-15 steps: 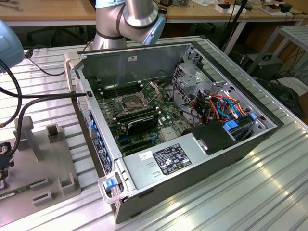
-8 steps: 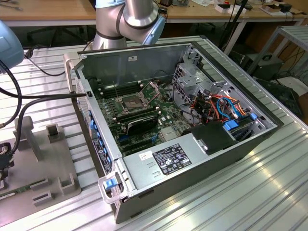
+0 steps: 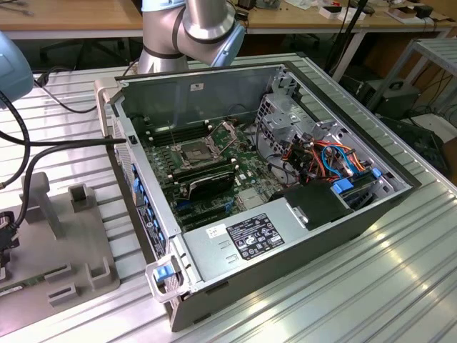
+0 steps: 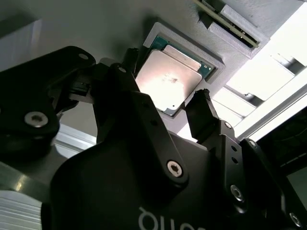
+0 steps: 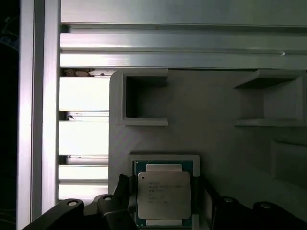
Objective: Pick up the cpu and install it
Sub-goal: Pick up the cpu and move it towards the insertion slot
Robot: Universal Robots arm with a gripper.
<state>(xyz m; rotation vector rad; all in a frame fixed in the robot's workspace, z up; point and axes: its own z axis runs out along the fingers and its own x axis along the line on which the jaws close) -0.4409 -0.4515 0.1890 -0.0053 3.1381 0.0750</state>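
pickup was the step in hand, as i judged it. at the exterior view's left a grey fixture plate [image 3: 78, 229] lay on the ribbed aluminium counter [image 3: 343, 300]. in the second wrist view the cpu [image 4: 168, 81] sat flat, silvery face up, in a shallow square pocket of such a plate. the pincer [image 4: 166, 73] hung over it with its fingers spread, one on each side of the chip. it gripped nothing, and as far as i could tell it touched neither edge. the first wrist view showed the same straddle, with two hollow pockets [image 5: 144, 98] beyond the chip. to my mind the grasp called for a level descent and an even, gentle close on two opposite thin edges. the pocket's raised rim [image 5: 165, 157] stood close about the chip and left the fingers little room. further right in the exterior view stood the open computer case [image 3: 193, 93], well apart from the plate. its socket [image 3: 194, 151] sat on the board inside, and the case's side wall [image 3: 139, 179] rose between plate and socket. long black memory slots [image 3: 211, 177] lay just beside the socket, and the power supply [image 3: 243, 239] sat nearer the camera. at the exterior view's right, coloured cables [image 3: 321, 161] crowded the drive bay.
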